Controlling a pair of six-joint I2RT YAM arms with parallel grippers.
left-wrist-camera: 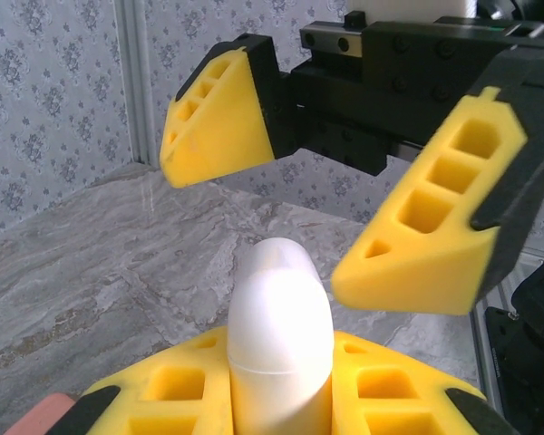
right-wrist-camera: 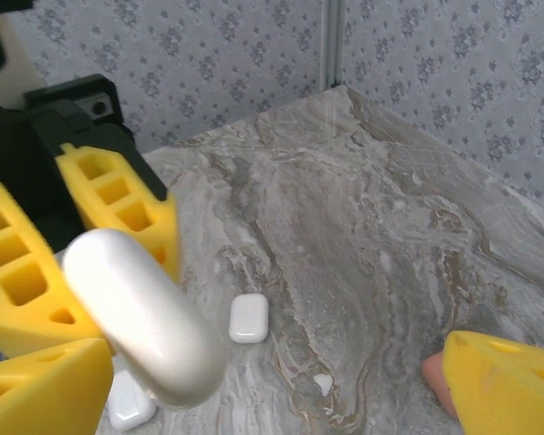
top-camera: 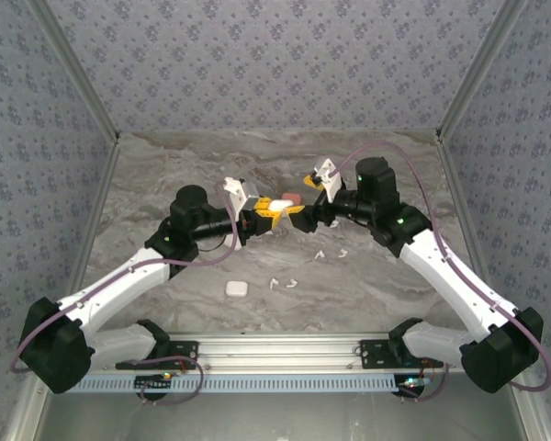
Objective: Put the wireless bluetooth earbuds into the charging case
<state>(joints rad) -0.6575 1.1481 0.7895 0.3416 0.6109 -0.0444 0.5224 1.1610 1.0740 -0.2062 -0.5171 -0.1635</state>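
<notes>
My left gripper (top-camera: 264, 214) is shut on a white charging case (left-wrist-camera: 281, 308), which stands upright between its yellow fingers (left-wrist-camera: 390, 390) with the lid seam showing. The same case (right-wrist-camera: 140, 313) hangs above the table in the right wrist view. My right gripper (top-camera: 305, 213) faces it, open, one finger (left-wrist-camera: 222, 118) on each side of the case top and not touching it. Small white earbuds lie on the marble: a pair (top-camera: 320, 254) under the right arm, another pair (top-camera: 283, 283) nearer the front. One white bud (right-wrist-camera: 324, 383) lies below the right gripper (right-wrist-camera: 281, 362).
A pink case (top-camera: 290, 197) lies just behind the two grippers, and its edge (right-wrist-camera: 435, 376) shows by my right finger. Shut white cases rest on the table, one (right-wrist-camera: 249, 317) in the middle, one (right-wrist-camera: 131, 403) lower left. Patterned walls enclose the table.
</notes>
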